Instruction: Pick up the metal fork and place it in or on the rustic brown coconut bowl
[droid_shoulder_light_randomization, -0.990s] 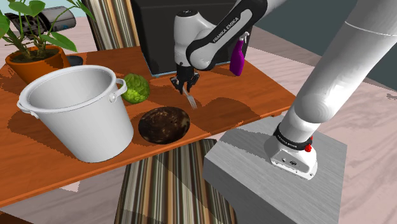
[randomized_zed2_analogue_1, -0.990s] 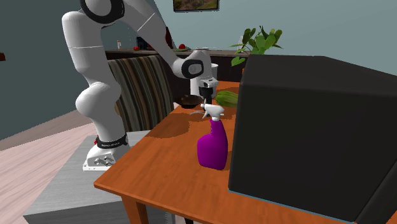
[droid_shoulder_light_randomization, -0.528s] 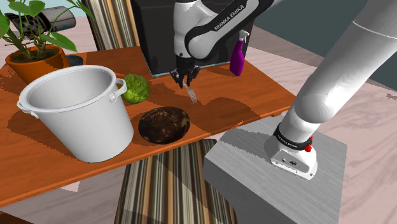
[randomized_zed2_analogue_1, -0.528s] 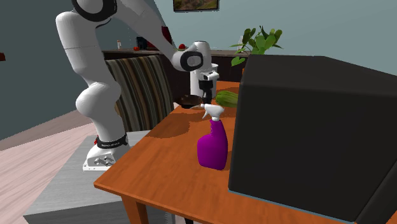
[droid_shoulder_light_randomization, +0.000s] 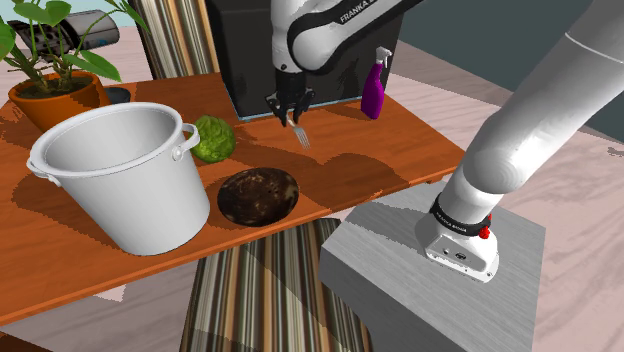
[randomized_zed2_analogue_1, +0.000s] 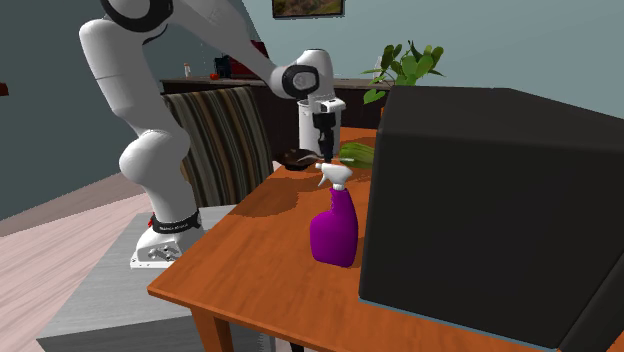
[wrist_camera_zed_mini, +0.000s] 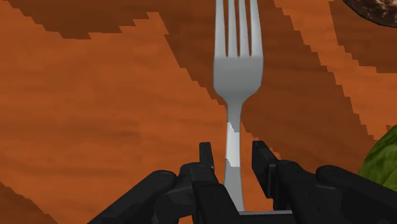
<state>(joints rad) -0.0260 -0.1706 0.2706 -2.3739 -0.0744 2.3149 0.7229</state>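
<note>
Orange-brown wooden table (droid_shoulder_light_randomization: 400, 150) out in a living room, striped upholstery behind it, and here we go: the fork (droid_shoulder_light_randomization: 300, 135) is up! A second ago its tines hung barely off the wood; now it dangles well clear of the surface, tines down, handle between the black fingers of the gripper (droid_shoulder_light_randomization: 290, 113). The wrist view confirms it: the fork (wrist_camera_zed_mini: 236, 63) runs straight out from the gripper (wrist_camera_zed_mini: 232, 156), both fingertips a little clear of the thin neck of the handle, bare table beneath.

That looks like the pick-up done. What's left, I'd say, is the carry: the dark brown bowl (droid_shoulder_light_randomization: 258, 195) sits on the table nearer the stand than the fork, a short way off, so the arm needs to swing back over it and lower or let go.

Around the bowl: a big white bucket (droid_shoulder_light_randomization: 120, 180) just beside it, a leafy green (droid_shoulder_light_randomization: 213, 138) just behind it, a purple spray bottle (droid_shoulder_light_randomization: 374, 92) well beyond it, by the black box (droid_shoulder_light_randomization: 245, 50).

Hard to read: the handle's end is buried in the gripper. From across the table, the fork blends into the gripper (randomized_zed2_analogue_1: 322, 125), and the bowl (randomized_zed2_analogue_1: 295, 157) is a small dark shape. The wrist view cuts the bowl (wrist_camera_zed_mini: 375, 9) to a sliver.
</note>
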